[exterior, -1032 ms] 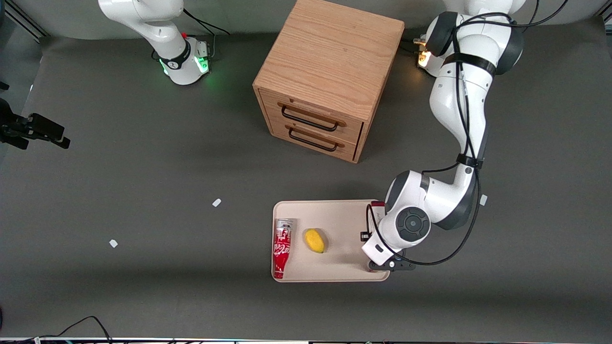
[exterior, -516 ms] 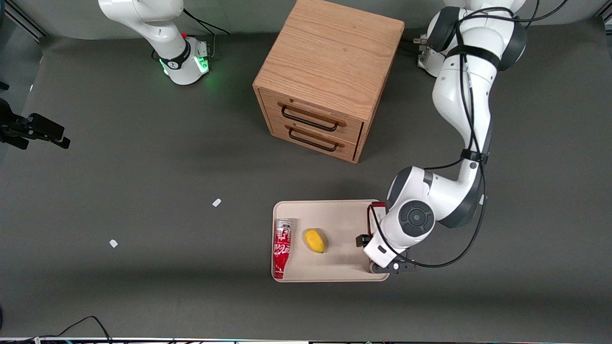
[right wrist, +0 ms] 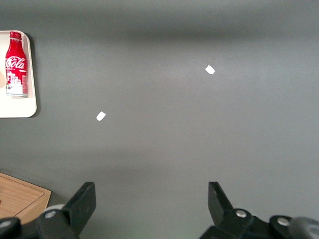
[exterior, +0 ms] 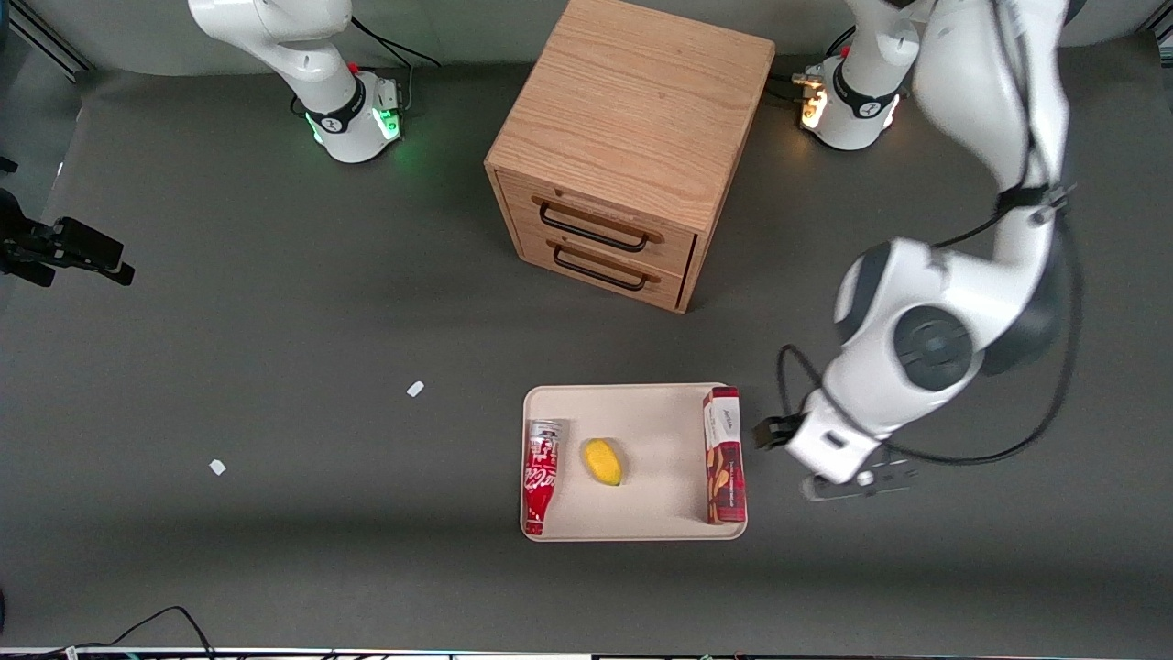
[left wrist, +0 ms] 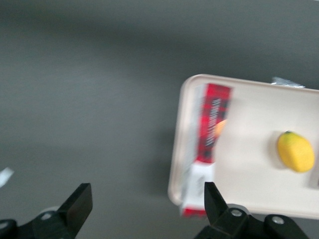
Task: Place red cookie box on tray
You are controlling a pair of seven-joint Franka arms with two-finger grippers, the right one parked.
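The red cookie box (exterior: 723, 456) lies flat on the beige tray (exterior: 660, 412), along the tray's edge toward the working arm's end. It also shows in the left wrist view (left wrist: 209, 134), lying just inside the tray's rim (left wrist: 175, 149). My left gripper (exterior: 829, 449) hangs above the bare table beside the tray, toward the working arm's end and apart from the box. In the left wrist view the gripper (left wrist: 147, 191) is open and empty, with its jaws wide apart.
A red-and-white soda bottle (exterior: 541, 475) and a yellow lemon (exterior: 603, 461) also lie on the tray. A wooden drawer cabinet (exterior: 632, 137) stands farther from the front camera. Small white scraps (exterior: 415, 389) lie on the table toward the parked arm's end.
The gripper was low over the box on the tray. It has let go, risen and swung off the tray toward the working arm's end. The box stays on the tray.
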